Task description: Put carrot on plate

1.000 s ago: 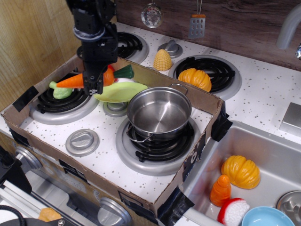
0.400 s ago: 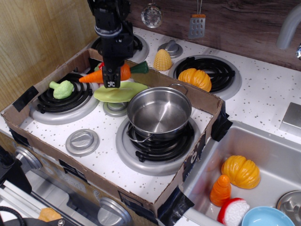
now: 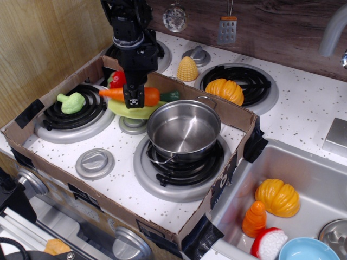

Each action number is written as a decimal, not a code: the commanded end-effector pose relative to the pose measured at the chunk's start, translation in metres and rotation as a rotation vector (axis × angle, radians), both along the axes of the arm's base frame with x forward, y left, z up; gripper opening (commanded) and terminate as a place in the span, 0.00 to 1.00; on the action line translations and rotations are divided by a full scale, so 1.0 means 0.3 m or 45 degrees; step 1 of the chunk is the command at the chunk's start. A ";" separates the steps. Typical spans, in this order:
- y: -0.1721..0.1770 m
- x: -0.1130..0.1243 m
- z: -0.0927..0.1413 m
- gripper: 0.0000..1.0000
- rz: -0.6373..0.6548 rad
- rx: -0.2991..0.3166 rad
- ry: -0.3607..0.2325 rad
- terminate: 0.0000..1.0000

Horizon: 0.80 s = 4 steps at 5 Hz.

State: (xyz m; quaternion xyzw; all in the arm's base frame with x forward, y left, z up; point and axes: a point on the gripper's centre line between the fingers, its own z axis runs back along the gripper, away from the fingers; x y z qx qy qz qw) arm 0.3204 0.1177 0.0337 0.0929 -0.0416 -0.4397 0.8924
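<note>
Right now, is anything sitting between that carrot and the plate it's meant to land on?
Nothing visible blocks it. The gripper holds the carrot directly over the plate. The pot stands just to the right, beside the plate, not in the way.

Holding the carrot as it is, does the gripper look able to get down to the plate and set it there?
Probably yes. The gripper, shut on the carrot, hangs directly over the plate, with nothing between them. The steel pot sits close on the right but looks clear of the descent.

Single raised front view, angled down over stove (image 3: 179, 179), sink (image 3: 303, 179) at right
</note>
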 end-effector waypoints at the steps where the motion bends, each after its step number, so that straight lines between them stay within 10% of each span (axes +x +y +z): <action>1: -0.029 0.072 0.075 1.00 0.014 0.005 -0.049 0.00; 3: -0.113 -0.034 0.333 1.00 0.131 0.168 0.016 0.00; 4: -0.175 -0.100 0.485 1.00 0.228 0.105 0.062 0.00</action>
